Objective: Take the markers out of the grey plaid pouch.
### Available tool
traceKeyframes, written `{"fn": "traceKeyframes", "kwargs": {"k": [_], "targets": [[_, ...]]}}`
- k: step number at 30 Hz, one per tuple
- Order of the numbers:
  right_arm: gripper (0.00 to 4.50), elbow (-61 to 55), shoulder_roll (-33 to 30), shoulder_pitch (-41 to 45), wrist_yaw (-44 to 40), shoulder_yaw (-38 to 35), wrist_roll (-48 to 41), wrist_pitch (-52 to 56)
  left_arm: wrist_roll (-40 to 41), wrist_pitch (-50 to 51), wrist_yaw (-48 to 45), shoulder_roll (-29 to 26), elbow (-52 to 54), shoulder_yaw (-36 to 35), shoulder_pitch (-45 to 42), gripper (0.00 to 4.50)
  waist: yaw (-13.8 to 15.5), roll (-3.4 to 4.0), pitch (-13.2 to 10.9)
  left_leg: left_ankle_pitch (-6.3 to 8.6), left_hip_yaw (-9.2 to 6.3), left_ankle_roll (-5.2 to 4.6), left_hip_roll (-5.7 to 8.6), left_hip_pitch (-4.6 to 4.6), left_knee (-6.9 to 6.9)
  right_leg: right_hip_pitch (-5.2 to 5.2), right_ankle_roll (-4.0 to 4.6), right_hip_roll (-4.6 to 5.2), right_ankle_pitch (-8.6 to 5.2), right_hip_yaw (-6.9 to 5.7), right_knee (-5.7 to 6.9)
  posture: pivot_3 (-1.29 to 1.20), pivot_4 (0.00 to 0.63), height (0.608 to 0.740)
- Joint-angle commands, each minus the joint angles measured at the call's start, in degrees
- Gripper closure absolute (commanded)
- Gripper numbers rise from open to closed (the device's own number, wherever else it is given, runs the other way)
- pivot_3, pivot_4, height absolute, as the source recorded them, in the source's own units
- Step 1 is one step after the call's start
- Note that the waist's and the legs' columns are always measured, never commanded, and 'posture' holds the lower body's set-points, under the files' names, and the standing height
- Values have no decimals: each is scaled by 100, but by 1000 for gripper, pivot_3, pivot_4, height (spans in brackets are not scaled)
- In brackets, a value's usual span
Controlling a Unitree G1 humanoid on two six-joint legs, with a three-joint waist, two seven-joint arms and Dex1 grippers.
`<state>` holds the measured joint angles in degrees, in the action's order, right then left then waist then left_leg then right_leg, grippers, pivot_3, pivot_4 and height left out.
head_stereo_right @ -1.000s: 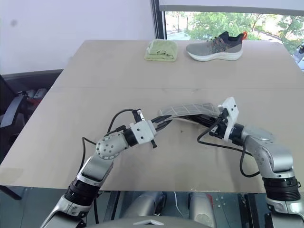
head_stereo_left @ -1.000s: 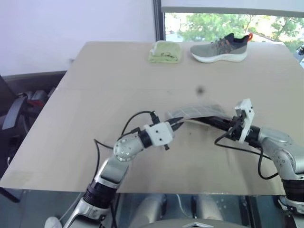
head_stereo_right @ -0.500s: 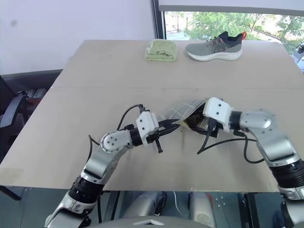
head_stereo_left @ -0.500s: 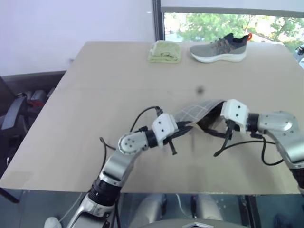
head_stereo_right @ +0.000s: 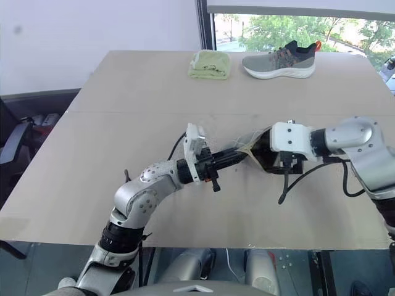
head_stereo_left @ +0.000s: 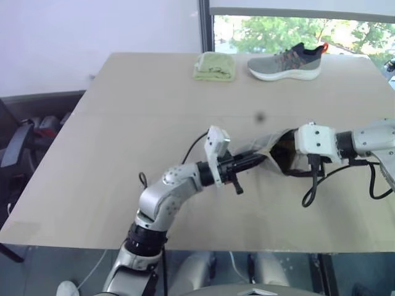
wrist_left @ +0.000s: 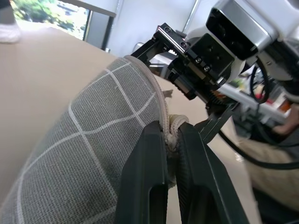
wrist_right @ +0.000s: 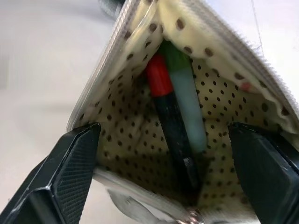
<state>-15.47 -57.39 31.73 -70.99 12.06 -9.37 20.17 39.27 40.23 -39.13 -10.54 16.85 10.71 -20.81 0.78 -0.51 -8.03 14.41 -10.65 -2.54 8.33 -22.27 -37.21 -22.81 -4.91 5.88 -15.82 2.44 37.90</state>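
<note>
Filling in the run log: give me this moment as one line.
left gripper: shut on grey plaid pouch edge | right gripper: open at pouch mouth | markers: red and light green, both inside | stage: not yet extracted

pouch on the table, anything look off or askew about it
Nothing damaged. The grey plaid pouch is held off flat, its edge pinched by the left end effector, mouth gaping with both markers inside.

Markers: lower ends lost in dark at pouch bottom. Right pincer fingers cut off by frame edges. Shoe details too small.
</note>
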Motion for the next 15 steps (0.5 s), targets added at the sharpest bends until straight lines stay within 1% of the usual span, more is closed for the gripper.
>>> {"fn": "traceKeyframes", "kwargs": {"k": [1,7,8,9,10,13,15], "targets": [[20,-26,101,46,-56,259,271,-128,504,144,66,105,411,-321,-127,4500,-1,-2,-1,0,0,0,0,-1,-1,-1,0,0,0,0,0,0,150,740],[20,683,615,90,422,571,997,-901,529,213,210,156,437,-310,-81,4500,1,-6,-3,0,1,1,1,-2,-9,0,0,1,0,0,3,0,150,740],[575,817,632,73,432,621,1113,-1135,547,222,252,180,452,-311,-64,4500,2,-6,-3,-1,1,1,1,-2,-9,0,0,1,0,0,3,0,150,740],[869,909,643,56,433,654,1193,-1308,563,230,285,195,471,-312,-48,4500,3,-6,-3,-1,1,1,1,-2,-10,1,0,1,1,0,4,0,150,740],[1341,1018,645,35,472,679,1293,-1493,566,238,309,208,489,-308,-34,4500,4,-6,-3,-1,1,1,2,-2,-11,1,-1,1,1,0,3,0,150,740],[1341,1234,640,18,509,729,1527,-1806,613,279,362,205,527,-317,-10,4500,3,-6,-4,-1,1,1,2,-2,-11,1,-1,1,1,0,2,0,150,740],[1812,1314,656,0,492,745,1570,-1896,650,314,390,198,537,-334,-8,4500,0,-6,-3,-1,1,1,2,-2,-11,0,-1,0,1,0,2,0,150,740]]}}
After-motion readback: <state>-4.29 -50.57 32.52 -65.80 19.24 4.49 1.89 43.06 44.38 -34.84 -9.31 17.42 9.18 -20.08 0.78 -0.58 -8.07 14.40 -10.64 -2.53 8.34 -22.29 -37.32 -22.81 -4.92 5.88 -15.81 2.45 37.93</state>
